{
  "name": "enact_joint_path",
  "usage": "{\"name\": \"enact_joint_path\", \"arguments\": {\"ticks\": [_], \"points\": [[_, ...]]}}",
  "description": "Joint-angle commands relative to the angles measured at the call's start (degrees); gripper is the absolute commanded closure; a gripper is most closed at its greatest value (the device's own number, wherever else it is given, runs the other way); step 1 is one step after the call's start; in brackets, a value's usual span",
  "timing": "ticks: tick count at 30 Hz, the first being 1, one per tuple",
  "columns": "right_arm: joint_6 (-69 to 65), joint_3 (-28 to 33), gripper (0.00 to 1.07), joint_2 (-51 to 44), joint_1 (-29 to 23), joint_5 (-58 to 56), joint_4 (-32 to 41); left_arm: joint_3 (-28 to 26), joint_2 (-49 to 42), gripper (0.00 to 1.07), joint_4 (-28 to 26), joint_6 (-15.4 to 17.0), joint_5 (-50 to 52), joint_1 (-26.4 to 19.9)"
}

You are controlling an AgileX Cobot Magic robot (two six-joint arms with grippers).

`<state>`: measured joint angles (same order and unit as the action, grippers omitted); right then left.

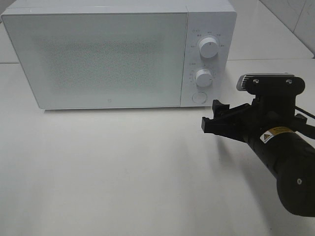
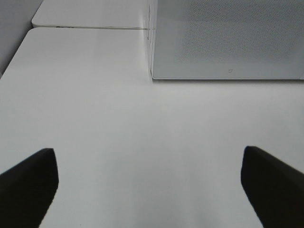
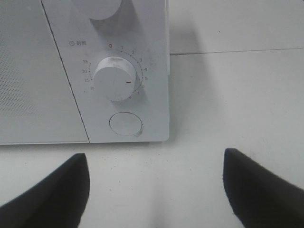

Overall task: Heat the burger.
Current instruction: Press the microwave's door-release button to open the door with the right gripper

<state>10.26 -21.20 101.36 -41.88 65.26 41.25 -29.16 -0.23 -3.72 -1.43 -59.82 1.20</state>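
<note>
1. Microwave. The white microwave [image 1: 98,54] is standing at the far edge of the table [image 1: 123,172], with its front facing the near edge. Its door is sitting closed, and the speckled door panel is hiding the interior.

2. Control panel. The panel is occupying the right end of the microwave front. An upper knob [image 1: 208,48], a lower knob [image 1: 203,77] and a round button [image 1: 199,97] are lining up from top to bottom. In the right wrist view, the red mark on the lower knob is pointing to the side of the dial, away from the 0 at the top.

3. Right gripper. The right gripper [image 1: 212,115] is hovering above the table towards its right edge, just in front of the control panel and apart from it. It is pointing at the round button and lower knob. Its jaws are standing wide apart and are gripping nothing.

4. Left gripper. The left gripper [image 2: 147,156] is hovering above bare table surface, facing the left front corner of the microwave. Its jaws are standing wide apart and are gripping nothing.

5. Burger. The burger is not showing in any view, so its location cannot be told.
</note>
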Motion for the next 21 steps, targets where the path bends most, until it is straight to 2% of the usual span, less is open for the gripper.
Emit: {"name": "enact_joint_path", "arguments": {"ticks": [1,6,12,16,17,19,20,21], "points": [[0.46,-1.09,0.34,0.63,-0.23,0.46,-0.29,0.23,-1.15,0.06,-0.29,0.17,0.46,-0.29],[0.4,-2.18,0.34,2.01,-0.23,0.4,-0.46,0.23,-1.15,0.06,-0.29,0.17,0.46,-0.29],[-5.9,-2.29,0.35,2.01,-0.23,0.4,-0.57,0.23,-1.15,0.06,-0.29,0.17,0.46,-0.29],[-21.66,-2.29,0.45,2.01,-0.23,0.4,-0.69,0.23,-1.15,0.06,-0.29,0.17,0.46,-0.29],[-21.66,-2.29,0.45,2.01,-0.23,0.4,-0.69,0.23,-1.15,0.06,-0.29,0.17,0.46,-0.29],[-32.14,-2.29,0.53,2.01,-0.23,0.4,-0.74,0.23,-1.15,0.06,-0.29,0.17,0.46,-0.29],[-32.14,-2.29,0.53,2.01,-0.23,0.4,-0.74,0.23,-1.15,0.06,-0.29,0.17,0.46,-0.29],[-40.79,-2.29,0.6,2.01,-0.23,0.4,-1.03,0.23,-1.15,0.06,-0.29,0.17,0.46,-0.29]]}}
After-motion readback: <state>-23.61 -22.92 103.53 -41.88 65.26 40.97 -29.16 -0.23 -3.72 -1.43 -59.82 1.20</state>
